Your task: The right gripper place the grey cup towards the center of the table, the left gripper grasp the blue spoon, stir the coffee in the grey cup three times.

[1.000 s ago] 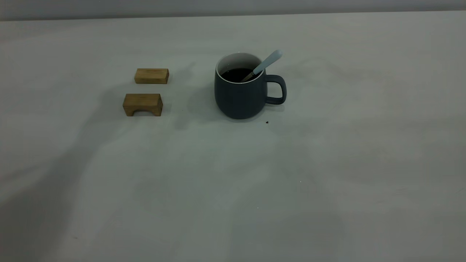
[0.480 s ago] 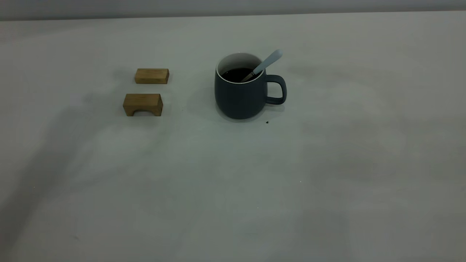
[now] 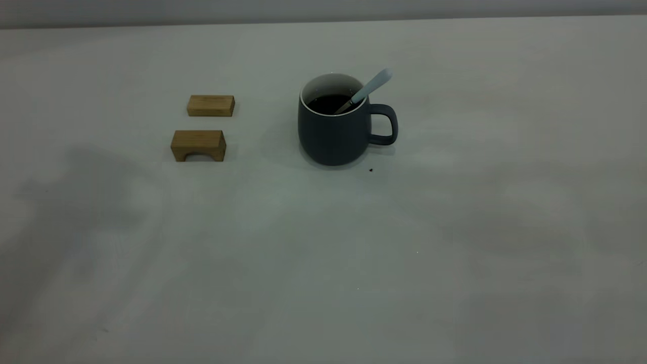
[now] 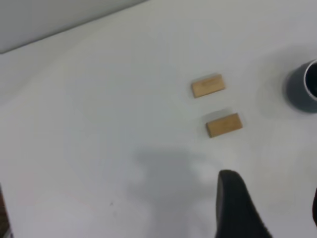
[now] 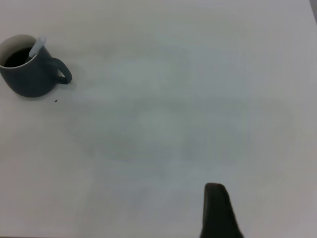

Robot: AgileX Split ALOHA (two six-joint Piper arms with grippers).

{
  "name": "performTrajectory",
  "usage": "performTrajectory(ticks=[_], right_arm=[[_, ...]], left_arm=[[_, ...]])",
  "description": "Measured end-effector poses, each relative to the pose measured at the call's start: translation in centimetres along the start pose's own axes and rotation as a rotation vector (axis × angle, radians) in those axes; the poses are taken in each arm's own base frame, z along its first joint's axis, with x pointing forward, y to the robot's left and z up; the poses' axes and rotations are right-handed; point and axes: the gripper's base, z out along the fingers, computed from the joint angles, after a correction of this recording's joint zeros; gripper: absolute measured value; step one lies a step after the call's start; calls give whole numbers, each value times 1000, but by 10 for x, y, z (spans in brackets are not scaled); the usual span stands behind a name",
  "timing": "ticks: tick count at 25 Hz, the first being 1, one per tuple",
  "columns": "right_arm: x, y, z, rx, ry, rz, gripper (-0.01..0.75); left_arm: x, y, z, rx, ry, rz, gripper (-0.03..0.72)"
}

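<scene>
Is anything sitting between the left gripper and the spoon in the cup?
Nothing lies squarely in the way. The left gripper is held above the table, and two wooden blocks lie off to one side, between it and the cup. The spoon leans on the cup's rim, handle free.

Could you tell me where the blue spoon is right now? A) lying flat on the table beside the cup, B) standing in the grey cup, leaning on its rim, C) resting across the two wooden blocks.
B: the blue spoon stands in the grey cup, its handle leaning on the rim on the cup handle's side.
</scene>
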Motion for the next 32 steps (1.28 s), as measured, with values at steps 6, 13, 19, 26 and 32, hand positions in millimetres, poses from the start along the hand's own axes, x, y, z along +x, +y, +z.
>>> performTrajectory(ticks=[6,13,19,26,32], right_arm=[[0,0,0,0,0,0,523],[0,0,0,0,0,0,523],[0,0,0,0,0,0,523],[0,0,0,0,0,0,523],[0,0,0,0,0,0,523]], left_arm=[[78,-6,-20,-2,45,-36,446],[192,-16,-16,4,106,-96,446],[265,-24,-12,-63,23,-199,446],[309,-36,-5,-119,-122,-254,446],[325,-42,-11,-140,-238,-254,446]])
